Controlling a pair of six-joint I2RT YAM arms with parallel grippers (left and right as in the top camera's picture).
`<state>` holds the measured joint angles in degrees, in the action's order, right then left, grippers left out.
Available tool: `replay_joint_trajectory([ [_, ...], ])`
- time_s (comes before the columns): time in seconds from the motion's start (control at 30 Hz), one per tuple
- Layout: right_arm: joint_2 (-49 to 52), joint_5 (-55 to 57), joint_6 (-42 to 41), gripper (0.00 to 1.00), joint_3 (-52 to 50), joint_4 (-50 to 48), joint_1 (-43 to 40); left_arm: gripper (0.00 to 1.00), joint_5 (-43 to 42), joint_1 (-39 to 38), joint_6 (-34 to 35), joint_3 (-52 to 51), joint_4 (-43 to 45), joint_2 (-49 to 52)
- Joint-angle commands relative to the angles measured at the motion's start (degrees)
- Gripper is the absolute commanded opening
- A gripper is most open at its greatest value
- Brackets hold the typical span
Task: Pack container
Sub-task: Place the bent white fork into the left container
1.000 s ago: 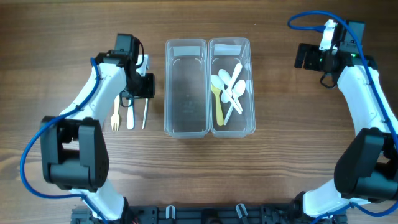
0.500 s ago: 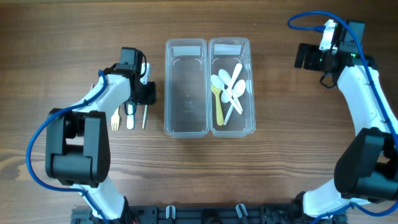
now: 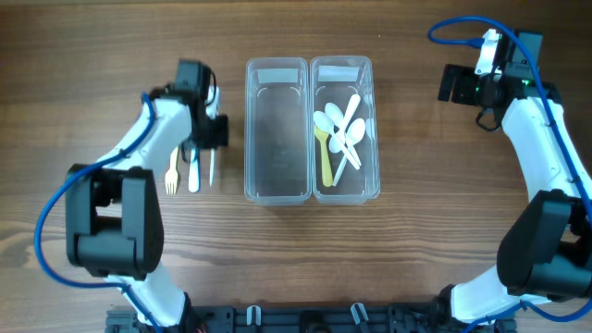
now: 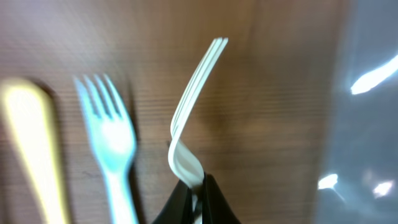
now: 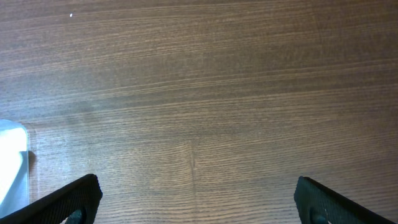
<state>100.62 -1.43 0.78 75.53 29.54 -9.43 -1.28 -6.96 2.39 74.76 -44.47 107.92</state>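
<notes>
Seen from above, two clear plastic containers sit side by side at the middle of the bench, long sides touching. The left container (image 3: 277, 129) has nothing in it. The right container (image 3: 373, 129) holds several white spoons (image 3: 344, 129) and one yellow spoon (image 3: 326, 162), loosely heaped.

Your left gripper (image 3: 205, 146) is over the left half of the bench, just beside the left container's outer wall. It is clenched on the handle of a white plastic fork (image 3: 211, 168), whose length points toward the near edge. In the left wrist view, the dark fingertips (image 4: 180, 205) pinch the handle at the bottom of the picture. The fork is turned edge-on, its curved neck and prongs rising away from the claw. The same view is blurred, so you cannot tell whether the prongs touch the wood.

Two more utensils lie flat on the bench toward the left edge from the held fork: a pale blue fork (image 3: 193, 171), closest to it, and a yellow fork (image 3: 172, 171) beyond. Both lie parallel to the containers, apart from each other.

Your right gripper (image 3: 453, 83) is near the far right corner, well apart from the containers. In the right wrist view its two fingers (image 5: 71, 199) are spread wide, released and grasping nothing, above bare wood, with a corner of clear plastic at the picture's left edge.
</notes>
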Motion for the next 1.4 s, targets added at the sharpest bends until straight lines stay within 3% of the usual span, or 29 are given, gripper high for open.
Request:
replay_joint_trajectory([
  [0.0,-0.9,0.2,0.6,1.0,0.1,0.0,0.2,0.04,-0.1,-0.3,4.7,12.7,-5.0,-8.7],
  [0.1,-0.9,0.2,0.6,1.0,0.1,0.0,0.2,0.04,-5.7,-1.9,7.9,15.5,-5.9,-13.4],
  [0.23,-0.9,0.2,0.6,1.0,0.1,0.0,0.2,0.04,-6.8,-6.7,13.3,15.5,-6.9,-16.0],
  [0.43,-0.9,0.2,0.6,1.0,0.1,0.0,0.2,0.04,-6.6,-13.7,18.0,15.3,-6.8,-10.8],
  [0.6,-0.9,0.2,0.6,1.0,0.1,0.0,0.2,0.04,-6.6,-14.8,18.0,15.3,-5.7,-5.8],
  [0.63,-0.9,0.2,0.6,1.0,0.1,0.0,0.2,0.1,-6.6,-14.8,18.0,15.3,-5.7,-5.3],
  [0.7,-0.9,0.2,0.6,1.0,0.1,0.0,0.2,0.65,-6.6,-14.8,18.0,15.3,-5.2,-5.1],
  [0.77,-0.9,0.2,0.6,1.0,0.1,0.0,0.2,0.67,-6.8,-14.8,18.0,15.3,-4.2,-5.2],
  [0.83,-0.9,0.2,0.6,1.0,0.1,0.0,0.2,0.91,-6.8,-14.8,18.0,15.3,-3.3,-5.3],
  [0.93,-0.9,0.2,0.6,1.0,0.1,0.0,0.2,0.98,-6.8,-13.4,17.6,15.3,-1.0,-7.3],
  [1.03,-0.9,0.2,0.6,1.0,0.1,0.0,0.2,1.0,-6.7,-10.3,17.6,15.3,-0.2,-11.6],
  [1.23,-0.9,0.2,0.6,1.0,0.1,0.0,0.2,1.0,8.9,-3.3,17.5,15.3,-12.2,-16.7],
  [1.37,-0.9,0.2,0.6,1.0,0.1,0.0,0.2,1.0,9.6,-1.0,17.6,14.7,-17.6,-15.1],
])
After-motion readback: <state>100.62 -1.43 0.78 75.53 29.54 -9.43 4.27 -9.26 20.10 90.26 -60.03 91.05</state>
